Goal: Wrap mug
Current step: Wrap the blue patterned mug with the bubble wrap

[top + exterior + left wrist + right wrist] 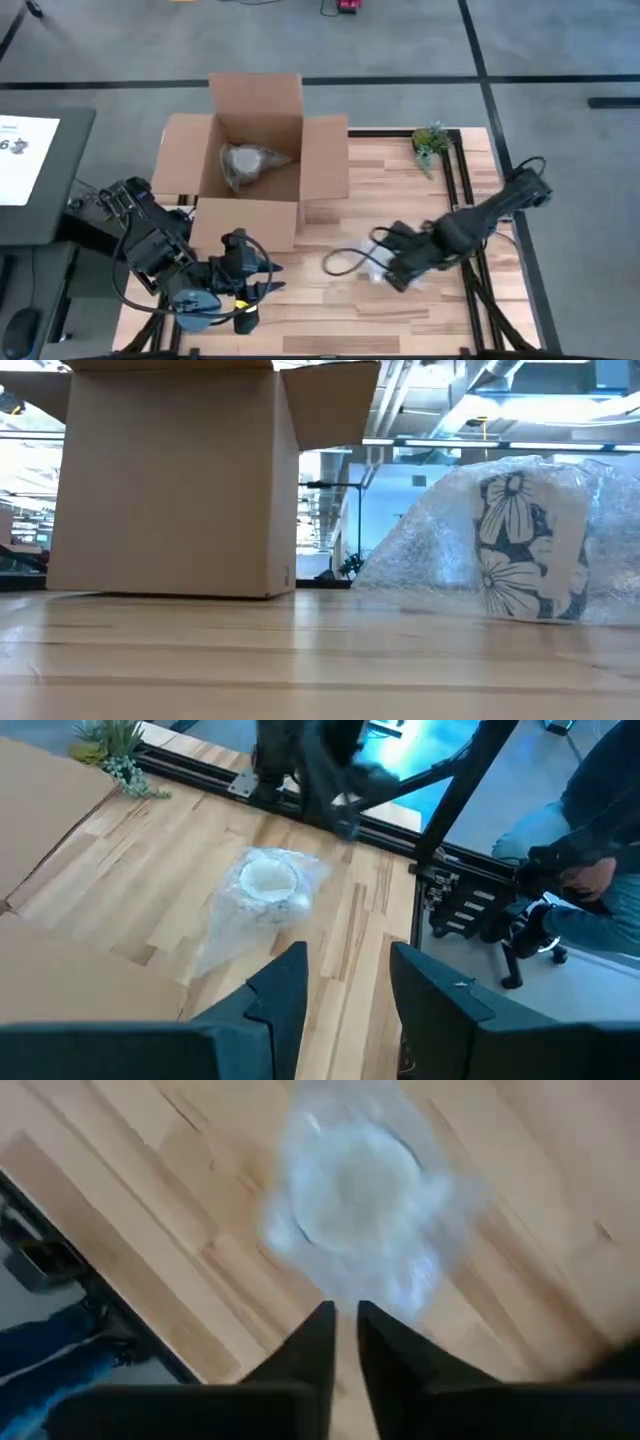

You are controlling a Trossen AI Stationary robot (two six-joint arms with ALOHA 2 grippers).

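A flower-patterned mug [528, 550] stands on the table, loosely covered in clear bubble wrap [430, 550]. In the high view the wrapped mug [372, 262] is right of centre, and a tail of wrap [340, 262] lies on the table toward the left. My right gripper [343, 1320] hovers shut just above it [355, 1185], with nothing visible between its fingers. My left gripper [348, 982] is open near the table's front-left [250, 288], pointing toward the mug [268, 885] and well short of it.
An open cardboard box [255, 150] stands at the far left with a wrapped bundle [245, 163] inside. A small plant [430, 143] sits at the far right by the black frame rail [465, 190]. A seated person [590, 830] is beyond the table's front edge.
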